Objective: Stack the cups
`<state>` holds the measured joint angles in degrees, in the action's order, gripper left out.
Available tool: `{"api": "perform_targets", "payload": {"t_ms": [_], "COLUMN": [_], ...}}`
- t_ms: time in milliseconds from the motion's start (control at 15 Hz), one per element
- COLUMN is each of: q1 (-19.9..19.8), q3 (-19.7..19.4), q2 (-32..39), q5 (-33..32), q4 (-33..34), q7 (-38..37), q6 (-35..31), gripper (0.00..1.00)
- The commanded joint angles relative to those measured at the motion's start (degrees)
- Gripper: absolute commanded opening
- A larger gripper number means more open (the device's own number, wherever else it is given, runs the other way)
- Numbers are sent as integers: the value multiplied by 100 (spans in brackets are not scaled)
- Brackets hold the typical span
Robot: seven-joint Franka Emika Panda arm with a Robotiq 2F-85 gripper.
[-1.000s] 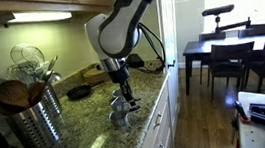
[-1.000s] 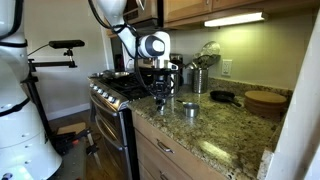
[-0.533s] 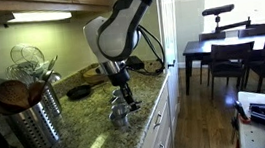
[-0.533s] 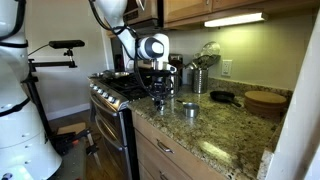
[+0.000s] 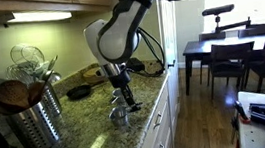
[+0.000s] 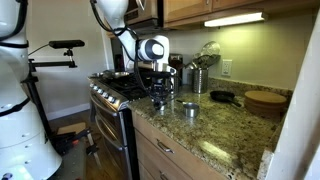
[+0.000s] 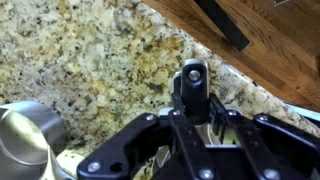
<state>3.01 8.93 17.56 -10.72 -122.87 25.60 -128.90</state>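
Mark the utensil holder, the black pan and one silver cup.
utensil holder [image 5: 36, 123], in an exterior view, on its ribbed steel wall.
black pan [image 5: 78, 91], in an exterior view, on its dark bowl.
silver cup [image 7: 24, 140], wrist view, on its shiny body at the lower left.

A home kitchen. In an exterior view a speckled granite counter [image 5: 100, 140] fills the lower left, with a ribbed steel utensil holder [image 5: 36, 123] full of whisks [image 5: 28, 60] at the left edge and a small black pan [image 5: 78, 91] behind it. A strip light [image 5: 40, 15] glows under wooden cabinets [image 5: 24, 2] at the top. At the right, a dining table [image 5: 232, 45] with chairs [image 5: 226, 65] stands on a wood floor [image 5: 204, 126]. In an exterior view a gas range [image 6: 118, 92] sits at center left, with drawers [image 6: 165, 152] below the counter and a wall outlet [image 6: 228, 68] at upper right.
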Motion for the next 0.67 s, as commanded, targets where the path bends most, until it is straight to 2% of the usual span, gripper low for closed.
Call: {"api": "perform_targets", "payload": {"t_ms": [0,600], "q1": [-13,-32], "q3": [1,1], "q2": [18,205], "q5": [124,132], "q4": [108,390], "q7": [197,323], "q6": [126,149], "gripper": [13,13]}}
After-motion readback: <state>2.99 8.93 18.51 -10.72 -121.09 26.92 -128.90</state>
